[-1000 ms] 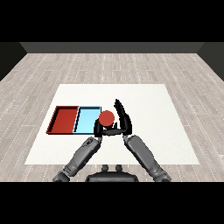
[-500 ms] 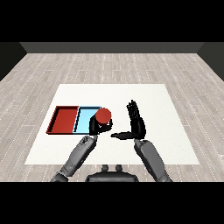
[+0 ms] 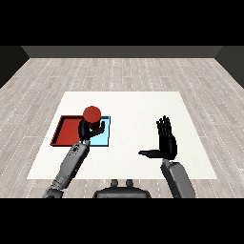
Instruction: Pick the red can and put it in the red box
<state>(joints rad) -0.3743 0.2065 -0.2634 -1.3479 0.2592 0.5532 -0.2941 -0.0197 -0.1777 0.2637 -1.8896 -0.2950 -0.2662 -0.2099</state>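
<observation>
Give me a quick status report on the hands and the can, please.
Left hand curled round red can, held over the trays' shared edge. Right hand open, apart. Red tray unobstructed.

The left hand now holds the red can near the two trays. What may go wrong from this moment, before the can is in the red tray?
1. The red can in the left hand appears over the border between the red tray and the light blue tray; released here, it might land in the blue one.
2. Lowered too early, the can might strike the wall between the trays and tip over.
3. The right hand is open and far aside, so it cannot steady the can.
</observation>
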